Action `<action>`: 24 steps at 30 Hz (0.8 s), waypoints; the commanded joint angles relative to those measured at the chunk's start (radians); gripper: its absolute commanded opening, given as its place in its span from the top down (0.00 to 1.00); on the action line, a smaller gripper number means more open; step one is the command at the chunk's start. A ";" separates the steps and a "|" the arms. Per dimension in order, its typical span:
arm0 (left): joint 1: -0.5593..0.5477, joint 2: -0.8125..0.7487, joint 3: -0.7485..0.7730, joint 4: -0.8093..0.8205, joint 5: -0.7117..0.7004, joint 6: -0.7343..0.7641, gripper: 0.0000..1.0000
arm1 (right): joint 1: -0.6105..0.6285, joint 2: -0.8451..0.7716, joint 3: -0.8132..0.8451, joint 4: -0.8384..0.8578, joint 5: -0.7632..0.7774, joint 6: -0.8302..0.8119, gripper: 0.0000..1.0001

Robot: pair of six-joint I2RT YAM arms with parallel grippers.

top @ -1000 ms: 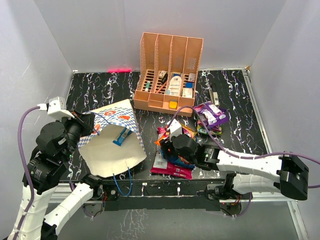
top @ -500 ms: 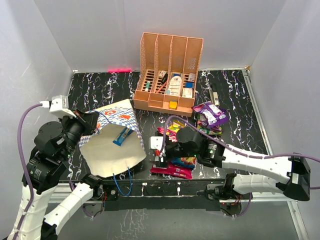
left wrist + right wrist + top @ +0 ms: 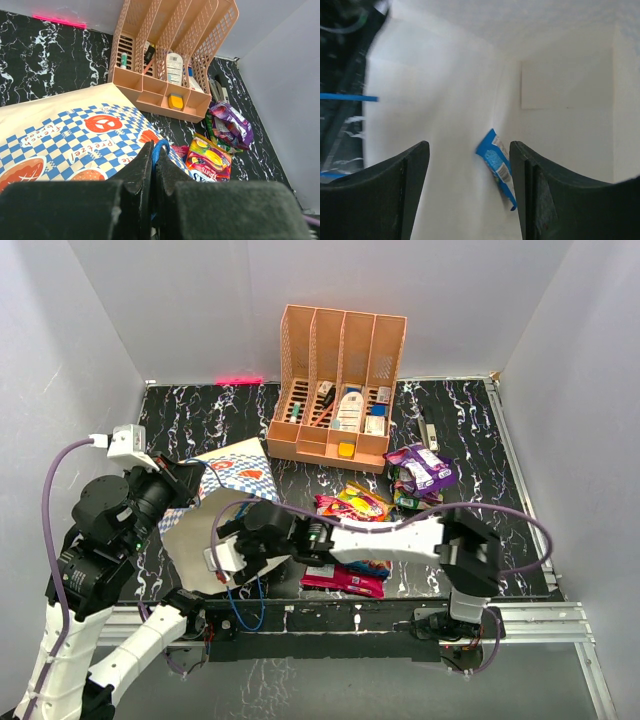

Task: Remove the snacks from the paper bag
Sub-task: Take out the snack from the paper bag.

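The paper bag [image 3: 243,466] lies on its side at the left, mouth toward the near edge, white inside [image 3: 185,540]. My left gripper [image 3: 193,483] is shut on its thin blue string handle [image 3: 161,148] and holds the mouth up. My right gripper [image 3: 232,540] is open and empty inside the mouth. In the right wrist view a blue packet [image 3: 498,167] lies on the white paper ahead of the right gripper [image 3: 468,150], nearer its right finger, untouched. Outside lie a purple packet [image 3: 425,468], a yellow-orange one [image 3: 356,502], a pink one [image 3: 345,581] and a blue one [image 3: 372,566].
The orange slotted organizer [image 3: 340,380] with small bottles and boxes stands at the back centre. My right arm [image 3: 380,538] stretches across the packets toward the bag. A second blue string handle [image 3: 243,608] hangs over the near table edge. Grey walls close in the table.
My right arm has swung left from the pile of packets to the bag, and its open gripper is now inside the mouth. My left gripper still holds the handle.
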 commanded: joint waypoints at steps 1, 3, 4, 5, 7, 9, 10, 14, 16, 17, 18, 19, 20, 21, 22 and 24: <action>0.001 -0.002 0.035 0.009 0.032 -0.004 1.00 | -0.003 0.120 0.092 0.047 0.175 -0.128 0.33; 0.001 -0.002 0.033 0.010 0.038 -0.009 1.00 | -0.003 0.176 0.115 0.046 0.246 -0.174 0.34; 0.001 -0.001 0.033 0.011 0.041 -0.009 1.00 | -0.003 0.202 0.126 0.041 0.282 -0.190 0.34; 0.001 0.000 0.033 0.012 0.045 -0.010 1.00 | -0.003 0.226 0.136 0.040 0.314 -0.204 0.34; 0.001 -0.002 0.028 0.017 0.048 -0.011 1.00 | -0.003 0.281 0.161 0.037 0.367 -0.233 0.34; 0.001 -0.003 0.022 0.023 0.051 -0.011 1.00 | -0.003 0.324 0.192 0.037 0.419 -0.255 0.34; 0.001 -0.002 0.022 0.024 0.054 -0.011 1.00 | -0.003 0.348 0.209 0.039 0.459 -0.260 0.34; 0.001 -0.002 0.023 0.029 0.067 -0.011 1.00 | -0.009 0.434 0.281 0.040 0.572 -0.282 0.33; 0.001 -0.003 0.023 0.032 0.070 -0.011 1.00 | -0.016 0.467 0.305 0.045 0.588 -0.288 0.32; 0.001 -0.004 0.023 0.031 0.071 -0.011 1.00 | -0.020 0.481 0.316 0.055 0.597 -0.289 0.31; 0.001 -0.005 0.024 0.029 0.074 -0.011 1.00 | -0.025 0.496 0.327 0.072 0.610 -0.289 0.31; 0.001 -0.005 0.025 0.030 0.076 -0.011 1.00 | -0.030 0.513 0.341 0.086 0.620 -0.288 0.31; 0.001 -0.006 0.026 0.028 0.079 -0.010 1.00 | -0.035 0.529 0.356 0.091 0.630 -0.290 0.30; 0.001 -0.006 0.025 0.028 0.081 -0.012 1.00 | -0.039 0.544 0.368 0.105 0.641 -0.293 0.30; 0.001 -0.008 0.026 0.029 0.083 -0.013 1.00 | -0.043 0.556 0.376 0.125 0.650 -0.297 0.30; 0.001 -0.011 0.027 0.027 0.086 -0.016 1.00 | -0.057 0.575 0.385 0.169 0.651 -0.300 0.30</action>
